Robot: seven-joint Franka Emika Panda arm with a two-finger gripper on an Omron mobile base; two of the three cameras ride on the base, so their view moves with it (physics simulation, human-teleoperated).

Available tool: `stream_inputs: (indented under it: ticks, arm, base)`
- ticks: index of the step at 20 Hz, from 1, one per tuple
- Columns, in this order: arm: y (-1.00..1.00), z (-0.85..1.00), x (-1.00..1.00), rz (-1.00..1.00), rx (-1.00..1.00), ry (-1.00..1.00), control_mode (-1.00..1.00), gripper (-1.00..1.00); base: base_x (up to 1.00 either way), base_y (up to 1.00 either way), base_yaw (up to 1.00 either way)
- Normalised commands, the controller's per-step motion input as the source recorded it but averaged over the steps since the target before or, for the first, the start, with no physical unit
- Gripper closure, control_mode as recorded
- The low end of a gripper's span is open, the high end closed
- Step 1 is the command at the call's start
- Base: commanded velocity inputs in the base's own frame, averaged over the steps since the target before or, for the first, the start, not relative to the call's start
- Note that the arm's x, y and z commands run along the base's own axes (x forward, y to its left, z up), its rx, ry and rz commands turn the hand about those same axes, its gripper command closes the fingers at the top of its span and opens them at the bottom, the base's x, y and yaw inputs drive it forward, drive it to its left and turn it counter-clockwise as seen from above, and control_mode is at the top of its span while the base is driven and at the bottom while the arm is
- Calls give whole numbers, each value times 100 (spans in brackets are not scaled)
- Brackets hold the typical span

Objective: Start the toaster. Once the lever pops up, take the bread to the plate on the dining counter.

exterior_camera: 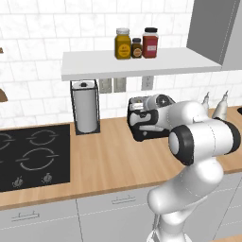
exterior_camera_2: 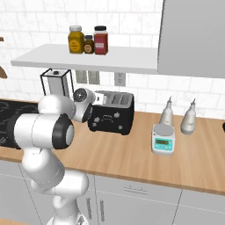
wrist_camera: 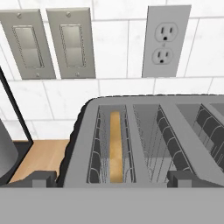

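Observation:
The black toaster (exterior_camera_2: 112, 113) stands on the wood counter against the tiled wall, and my arm partly covers the toaster (exterior_camera: 142, 124) in the left base view. In the hand view I look down on the toaster's top (wrist_camera: 83, 144). The bread (wrist_camera: 115, 146) sits deep in the leftmost slot, edge-on, and the slot beside it is empty. My gripper (wrist_camera: 113, 178) hovers just above the toaster's near edge. It is open, with one fingertip (wrist_camera: 43, 179) left of the bread slot and the other to its right. The plate and the dining counter are out of view.
A paper towel holder (exterior_camera: 86, 106) stands left of the toaster, with the black stove (exterior_camera: 33, 156) beyond it. A kitchen scale (exterior_camera_2: 163, 138) and two bottles (exterior_camera_2: 167, 113) stand to the right. A shelf (exterior_camera: 142, 64) with jars hangs overhead. Wall switches (wrist_camera: 48, 43) and an outlet (wrist_camera: 165, 41) are behind.

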Motion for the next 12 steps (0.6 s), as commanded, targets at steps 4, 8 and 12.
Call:
stream_inputs:
  ticks: [4, 8, 12]
  arm:
    - [0, 0, 0, 0, 0, 0, -100, -100]
    - [0, 0, 0, 0, 0, 0, -100, -100]
    - [0, 0, 0, 0, 0, 0, -100, -100]
  base:
    - [0, 0, 0]
    - [0, 0, 0]
    - [0, 0, 0]
